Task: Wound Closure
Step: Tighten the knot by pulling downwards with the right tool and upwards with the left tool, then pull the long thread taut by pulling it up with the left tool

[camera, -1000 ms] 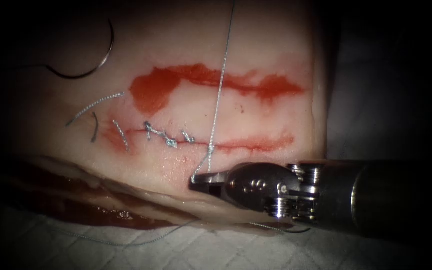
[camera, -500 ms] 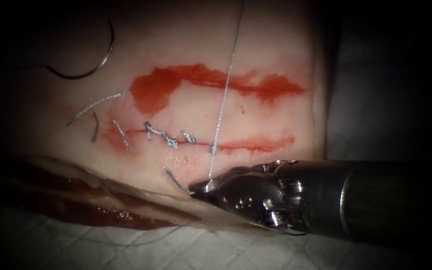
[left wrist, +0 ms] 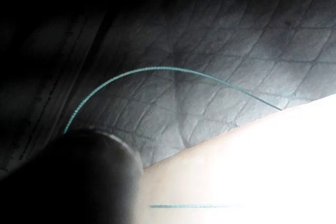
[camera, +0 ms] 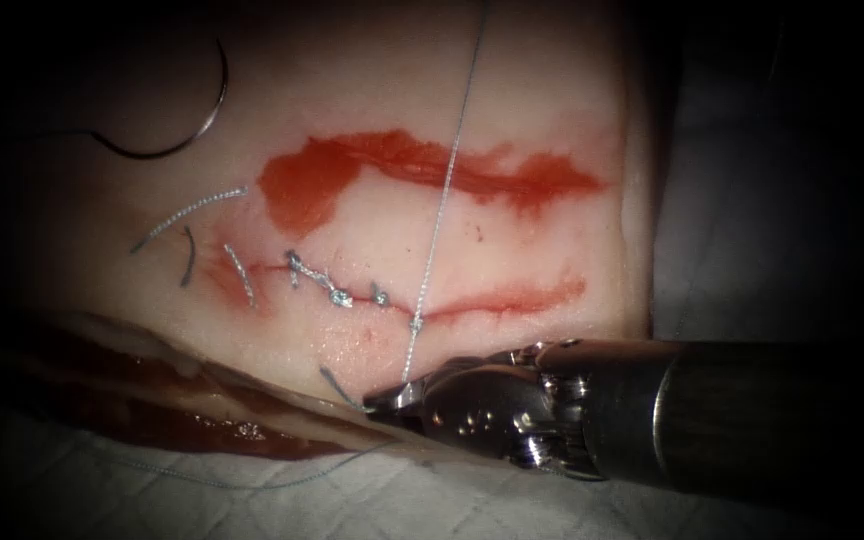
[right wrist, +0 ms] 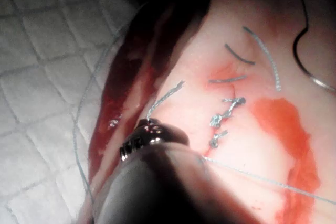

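The right tool [camera: 397,397] lies at the near edge of the tissue [camera: 512,240], on the near side of the cut [camera: 492,300]. Its jaws are clenched on the thread [camera: 439,215]. The thread is pulled tight. It goes from the jaws up to a knot [camera: 416,324] on the cut, then straight on over the red fluid [camera: 392,165] and away past the far edge of the tissue. A short thread end [camera: 335,386] sticks out beside the jaws. Left of that knot, 3 more knots [camera: 337,294] sit along the cut. Further left lie a few cut thread bits [camera: 188,213]. The needle [camera: 207,105] lies loose on top of the tissue, far from the cut, at the far left. No tool holds it. The left tool's [left wrist: 79,182] dark shaft shows by the tissue edge, and I cannot tell how its jaws are.
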Motion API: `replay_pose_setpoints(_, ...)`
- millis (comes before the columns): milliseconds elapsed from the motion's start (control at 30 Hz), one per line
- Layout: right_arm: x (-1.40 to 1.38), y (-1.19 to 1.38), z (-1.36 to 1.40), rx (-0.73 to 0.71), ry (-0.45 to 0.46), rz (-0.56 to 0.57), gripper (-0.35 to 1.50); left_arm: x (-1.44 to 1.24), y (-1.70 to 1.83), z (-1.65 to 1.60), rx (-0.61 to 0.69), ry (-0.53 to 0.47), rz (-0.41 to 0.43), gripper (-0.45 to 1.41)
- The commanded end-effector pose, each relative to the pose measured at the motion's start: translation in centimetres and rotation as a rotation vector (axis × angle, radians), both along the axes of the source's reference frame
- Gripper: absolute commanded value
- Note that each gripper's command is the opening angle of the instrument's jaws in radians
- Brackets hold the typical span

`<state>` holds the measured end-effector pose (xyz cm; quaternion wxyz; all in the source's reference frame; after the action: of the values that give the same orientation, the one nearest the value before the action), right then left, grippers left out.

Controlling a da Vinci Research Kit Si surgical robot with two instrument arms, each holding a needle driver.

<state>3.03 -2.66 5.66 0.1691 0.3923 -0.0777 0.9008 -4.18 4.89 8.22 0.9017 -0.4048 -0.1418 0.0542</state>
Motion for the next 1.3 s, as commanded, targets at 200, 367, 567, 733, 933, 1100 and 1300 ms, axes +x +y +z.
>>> replay_pose_setpoints(200,0.09,0.03,0.01,0.017,0.005,0.014,-0.35,-0.06,0.14,0.0,-0.003,0.008,0.001,-0.45)
replay_pose_setpoints(367,0.09,0.02,-0.04,0.029,0.003,0.019,-0.35,-0.04,0.2,-0.05,0.004,0.006,-0.008,-0.45)
replay_pose_setpoints(567,0.07,0.02,-0.05,0.032,0.003,0.021,-0.35,0.04,0.38,-0.19,-0.013,-0.014,-0.025,-0.45)
replay_pose_setpoints(733,0.05,0.02,-0.05,0.031,0.003,0.02,-0.35,0.08,0.46,-0.25,-0.02,-0.03,-0.033,-0.45)
replay_pose_setpoints(933,0.04,0.02,-0.06,0.036,0.002,0.024,-0.35,0.09,0.48,-0.27,-0.025,-0.033,-0.04,-0.45)
replay_pose_setpoints(1100,0.02,0.09,-0.09,0.047,-0.003,0.097,0.22,0.16,0.42,-0.31,-0.019,-0.116,-0.064,-0.45)
replay_pose_setpoints(1300,-0.11,0.38,-0.29,0.052,0.132,0.24,1.35,0.51,0.09,-0.72,0.095,-0.504,-0.128,-0.45)
